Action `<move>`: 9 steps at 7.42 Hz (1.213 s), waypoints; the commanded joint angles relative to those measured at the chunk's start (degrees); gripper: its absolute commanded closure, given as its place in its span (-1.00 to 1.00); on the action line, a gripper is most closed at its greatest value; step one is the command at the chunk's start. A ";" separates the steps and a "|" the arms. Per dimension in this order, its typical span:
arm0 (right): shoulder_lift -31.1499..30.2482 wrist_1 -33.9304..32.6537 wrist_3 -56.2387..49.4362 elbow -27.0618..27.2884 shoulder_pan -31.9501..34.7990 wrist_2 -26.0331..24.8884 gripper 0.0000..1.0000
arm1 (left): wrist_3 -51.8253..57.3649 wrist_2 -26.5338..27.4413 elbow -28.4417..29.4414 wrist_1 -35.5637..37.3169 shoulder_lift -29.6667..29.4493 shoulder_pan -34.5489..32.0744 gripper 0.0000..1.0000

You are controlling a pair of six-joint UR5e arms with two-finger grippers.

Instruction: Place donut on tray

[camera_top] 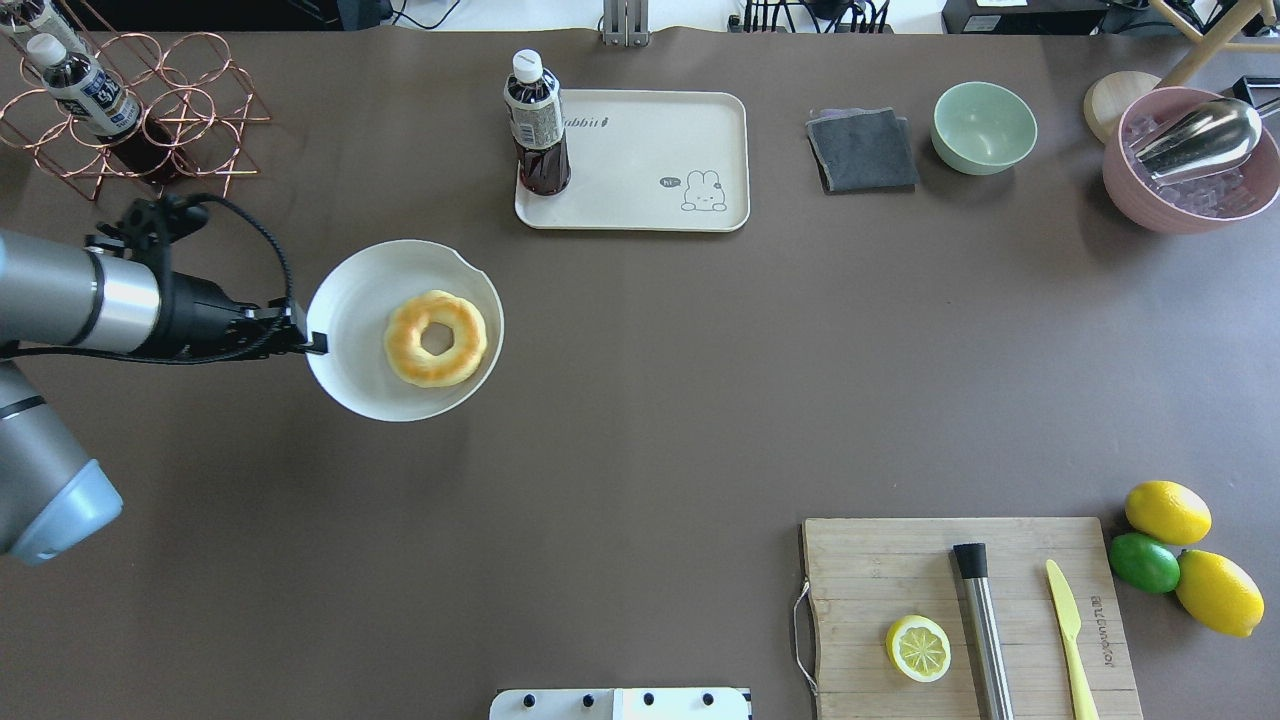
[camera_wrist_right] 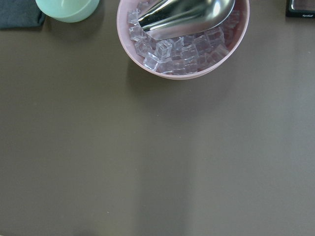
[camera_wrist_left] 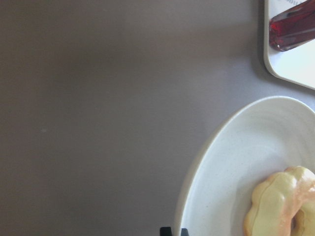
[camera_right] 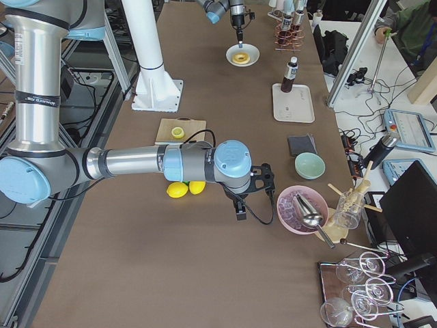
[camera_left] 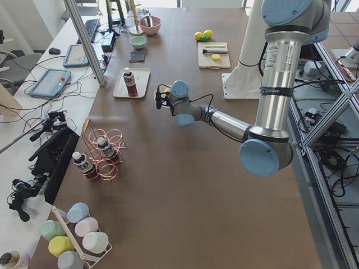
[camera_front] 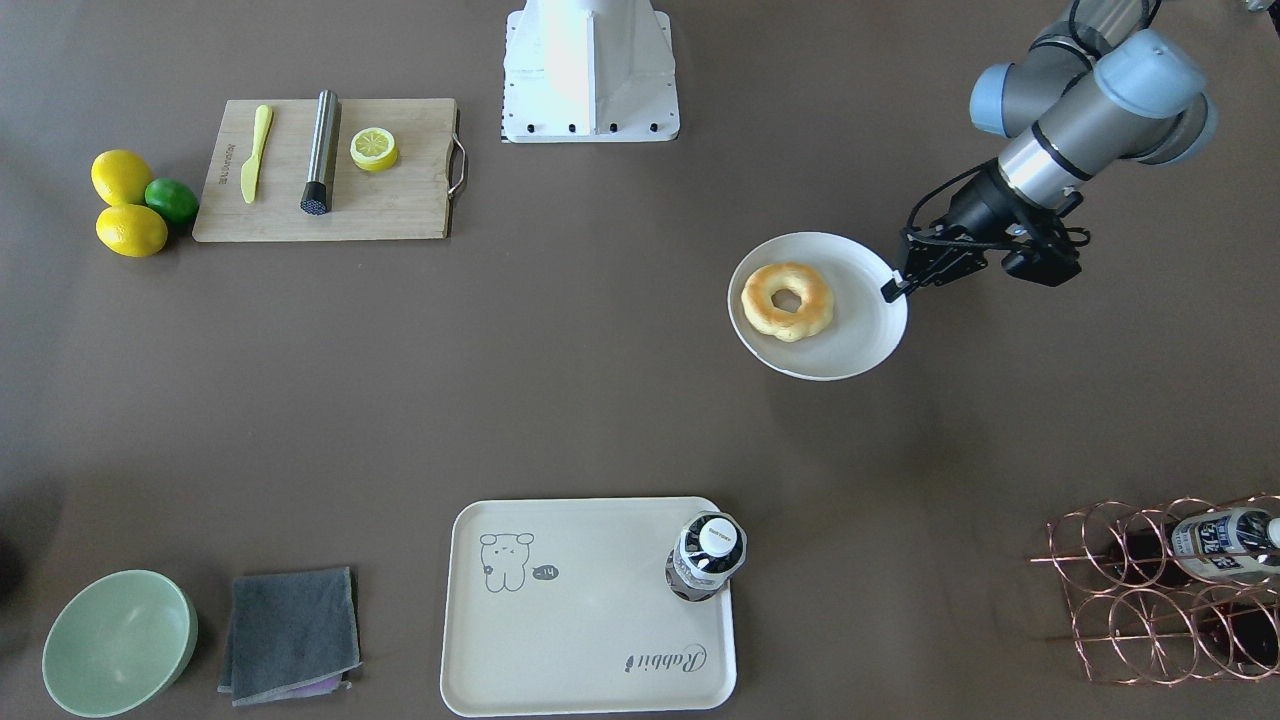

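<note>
The donut point(camera_front: 787, 300) is a golden ring that lies on a round white plate point(camera_front: 860, 330), left of centre in the overhead view point(camera_top: 436, 339). My left gripper point(camera_top: 315, 343) is at the plate's near-left rim point(camera_top: 350, 300), and its fingers are closed on that rim. The left wrist view shows the rim point(camera_wrist_left: 231, 162) and part of the donut point(camera_wrist_left: 280, 206). The cream tray point(camera_top: 640, 160) with the bear drawing lies at the table's far side, apart from the plate. My right gripper point(camera_right: 240, 212) shows only in the exterior right view, and it is open.
A dark drink bottle point(camera_top: 538, 125) stands on the tray's left corner. A copper wire rack point(camera_top: 130, 110) with bottles is at the far left. A grey cloth point(camera_top: 862, 150), a green bowl point(camera_top: 984, 127) and a pink ice bowl point(camera_top: 1190, 160) are at the far right. A cutting board point(camera_top: 970, 610) lies near right.
</note>
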 commanded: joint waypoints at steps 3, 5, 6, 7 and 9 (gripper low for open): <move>-0.50 17.71 42.10 3.21 -10.88 1.45 -0.97 | -20.24 13.88 -6.87 32.78 -23.04 16.01 1.00; -0.33 30.80 62.24 3.21 -18.78 -2.50 -0.97 | -26.16 17.95 -6.52 35.11 -27.74 19.89 1.00; 0.02 37.31 72.34 3.30 -23.78 -4.96 -0.97 | -28.70 18.74 -6.25 35.20 -28.62 20.16 1.00; 0.29 41.11 83.15 5.91 -30.27 -9.51 -0.96 | -30.21 20.31 -5.21 36.60 -30.55 20.95 1.00; 0.38 40.98 101.20 13.29 -41.28 -16.65 -0.78 | -33.02 23.04 -3.62 37.58 -32.58 22.10 1.00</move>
